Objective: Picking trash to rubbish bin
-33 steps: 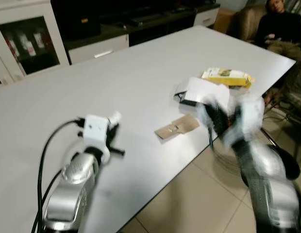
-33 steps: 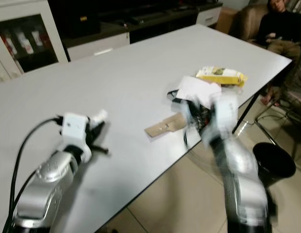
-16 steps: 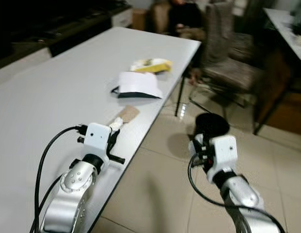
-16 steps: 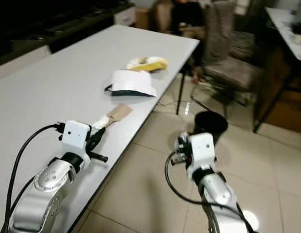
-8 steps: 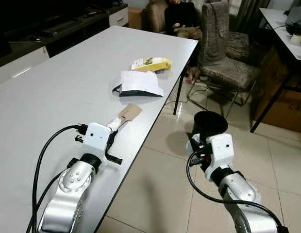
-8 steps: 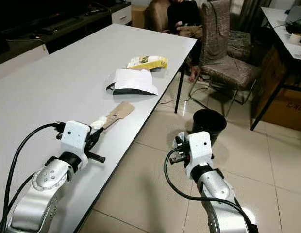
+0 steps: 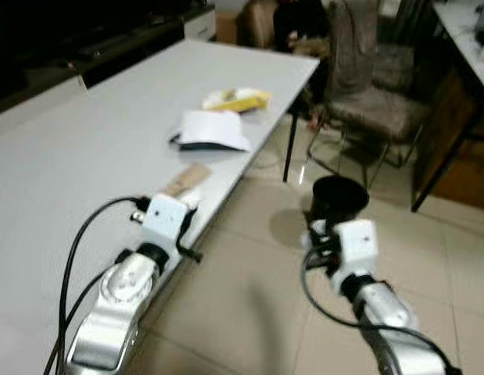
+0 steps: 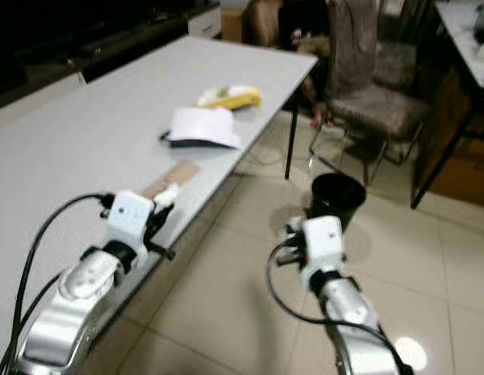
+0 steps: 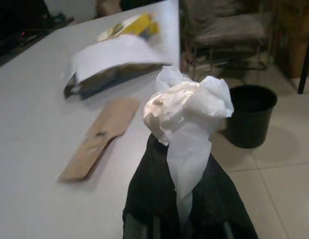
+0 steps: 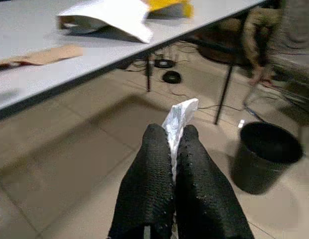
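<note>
Since both are light, soft, crushable: left gripper [image 9: 182, 219] pinches crumpled tissue [image 9: 187, 107]; right gripper [image 10: 172, 144] pinches paper scrap [image 10: 178, 119] near black bin [image 10: 266, 154].

- Both eye views are softly blurred, so the print on the yellow packet [image 7: 234, 99] at the table's far end cannot be read.
- A seated person [image 7: 303, 23] is cut off by the top edge, showing a dark top, khaki trousers and bare feet.
- The crumpled white tissue [image 9: 187, 107] hides the left gripper's fingertips.
- The right gripper's [image 10: 174, 137] black fingers [image 10: 150, 164] cover the lower part of a white scrap [image 10: 180, 117].
</note>
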Tool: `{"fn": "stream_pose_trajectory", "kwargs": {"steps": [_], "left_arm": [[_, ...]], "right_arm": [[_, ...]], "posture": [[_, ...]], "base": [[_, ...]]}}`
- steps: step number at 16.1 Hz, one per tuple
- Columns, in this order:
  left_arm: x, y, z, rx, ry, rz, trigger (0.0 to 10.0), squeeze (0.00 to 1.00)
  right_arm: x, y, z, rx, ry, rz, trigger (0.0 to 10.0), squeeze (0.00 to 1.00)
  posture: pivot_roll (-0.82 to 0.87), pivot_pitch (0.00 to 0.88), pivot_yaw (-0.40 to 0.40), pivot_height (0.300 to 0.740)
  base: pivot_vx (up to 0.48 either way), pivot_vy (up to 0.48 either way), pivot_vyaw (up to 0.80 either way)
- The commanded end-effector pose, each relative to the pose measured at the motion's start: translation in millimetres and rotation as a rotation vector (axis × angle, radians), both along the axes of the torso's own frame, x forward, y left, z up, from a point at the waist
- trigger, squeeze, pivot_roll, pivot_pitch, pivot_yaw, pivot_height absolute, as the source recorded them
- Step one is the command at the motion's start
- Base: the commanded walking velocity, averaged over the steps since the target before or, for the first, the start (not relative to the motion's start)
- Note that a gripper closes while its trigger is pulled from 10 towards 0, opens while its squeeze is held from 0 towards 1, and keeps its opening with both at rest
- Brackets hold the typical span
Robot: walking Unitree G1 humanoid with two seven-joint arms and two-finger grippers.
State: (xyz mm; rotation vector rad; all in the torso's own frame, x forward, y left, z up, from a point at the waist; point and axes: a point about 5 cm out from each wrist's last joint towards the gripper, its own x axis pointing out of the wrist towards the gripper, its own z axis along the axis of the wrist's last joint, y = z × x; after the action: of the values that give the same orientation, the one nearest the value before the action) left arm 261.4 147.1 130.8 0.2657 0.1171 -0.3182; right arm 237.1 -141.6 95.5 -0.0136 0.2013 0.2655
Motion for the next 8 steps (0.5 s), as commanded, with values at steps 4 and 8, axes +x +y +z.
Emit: {"fn": "stream_pose_trajectory", "kwargs": {"steps": [4, 8], "left_arm": [[0.7, 4.8, -1.8, 0.026, 0.006, 0.005, 10.0, 0.00], [0.6, 3.0, -7.5, -0.071, 0.082, -0.010, 10.0, 0.00]], "right_arm": [[0.4, 3.9, 1.2, 0.013, -0.014, 0.002, 10.0, 0.00], [-1.4, 3.0, -2.6, 0.005, 0.000, -0.003, 10.0, 0.00]], "posture": [[-0.03, 0.005, 0.025, 0.740], [-0.03, 0.002, 0.029, 0.740]], "base": [[0.000, -0.380, 0.00], [0.000, 0.360, 0.00]]}}
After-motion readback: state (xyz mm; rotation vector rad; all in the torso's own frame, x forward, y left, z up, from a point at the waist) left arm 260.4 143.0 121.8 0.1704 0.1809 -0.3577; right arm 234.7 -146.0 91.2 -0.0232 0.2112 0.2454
